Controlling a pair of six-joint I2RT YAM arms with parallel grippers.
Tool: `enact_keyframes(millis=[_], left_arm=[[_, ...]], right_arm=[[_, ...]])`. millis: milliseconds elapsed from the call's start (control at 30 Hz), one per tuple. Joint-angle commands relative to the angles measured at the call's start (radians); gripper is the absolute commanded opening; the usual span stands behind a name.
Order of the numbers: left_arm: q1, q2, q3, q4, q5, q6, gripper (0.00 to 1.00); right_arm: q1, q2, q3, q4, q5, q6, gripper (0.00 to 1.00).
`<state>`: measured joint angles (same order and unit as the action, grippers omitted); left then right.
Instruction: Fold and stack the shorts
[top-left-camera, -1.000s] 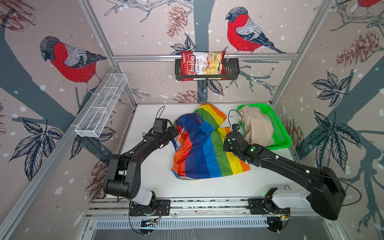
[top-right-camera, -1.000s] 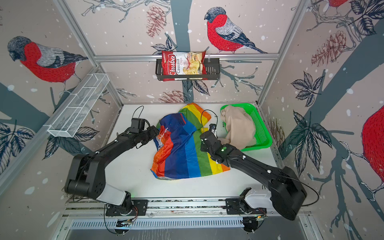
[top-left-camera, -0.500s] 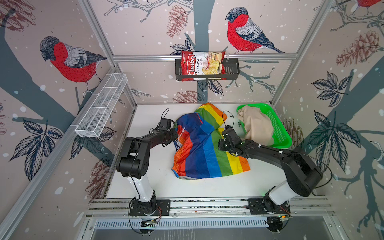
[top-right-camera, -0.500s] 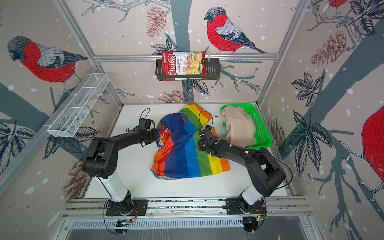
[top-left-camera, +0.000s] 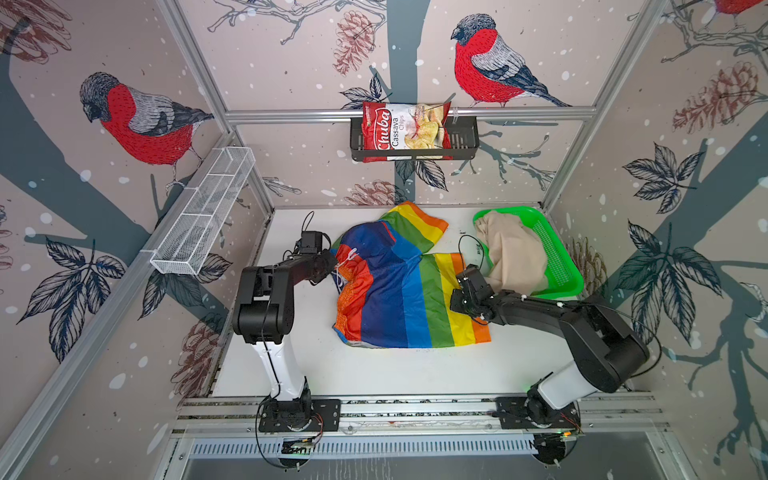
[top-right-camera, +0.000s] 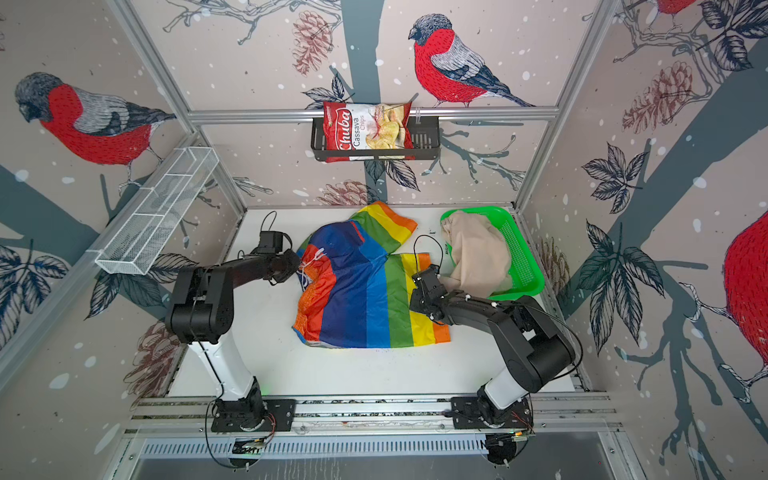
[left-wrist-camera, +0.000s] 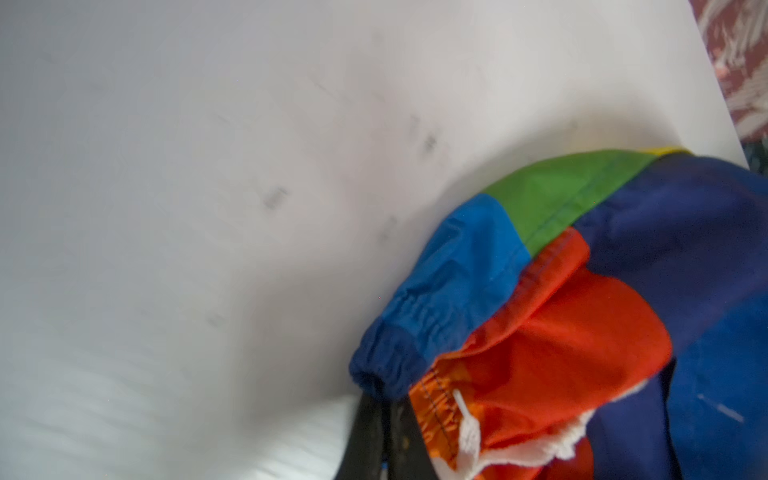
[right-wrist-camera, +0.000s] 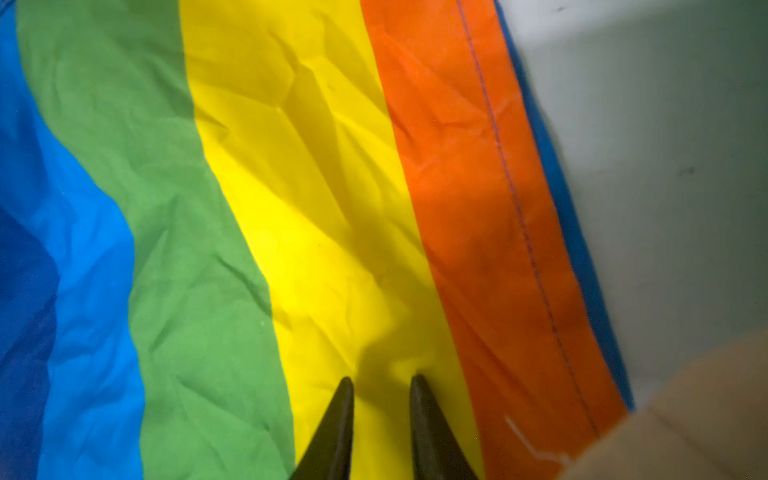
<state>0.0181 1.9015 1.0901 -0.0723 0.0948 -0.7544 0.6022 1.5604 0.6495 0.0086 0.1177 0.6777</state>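
Seen from above, the rainbow shorts lie rumpled in the middle of a white table. The beige shorts sit heaped in a green basket at the far right corner, spilling over its near rim.

The left gripper is pressed together on the blue corner of the gathered waistband, just beside the white drawstring. The right gripper rests on the yellow stripe of the near leg, its jaws a little apart with a small ridge of cloth between them — not yet a firm pinch.

Risks, as a judgement: the thin fabric may slip from the right claw if the arms lift now; only the top layer may rise, leaving a crooked fold; the right arm — close by the basket — could snag the beige cloth and drag it out.
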Motion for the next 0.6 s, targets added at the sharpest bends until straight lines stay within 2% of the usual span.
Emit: enact_keyframes(millis=[0,400,533,567], left_arm=[[0.032,0.013,-0.002,0.001,0.007,-0.002,0.00],[0.094,-0.042,0.030,-0.049,-0.052,0.017,0.00],[0.089,-0.083,0.016,-0.022,0.024,0.005,0.00],[0.084,-0.097,0.014,-0.024,0.038,0.001,0.05]], right_arm=[[-0.004,-0.002,-0.054,-0.042,0.021,0.058,0.22],[-0.020,-0.137,-0.141,-0.127,0.118,0.069,0.19],[-0.009,-0.171,-0.052,-0.131,0.082,-0.001,0.20],[-0.003,-0.169,-0.016,-0.143,0.082,-0.016,0.21]])
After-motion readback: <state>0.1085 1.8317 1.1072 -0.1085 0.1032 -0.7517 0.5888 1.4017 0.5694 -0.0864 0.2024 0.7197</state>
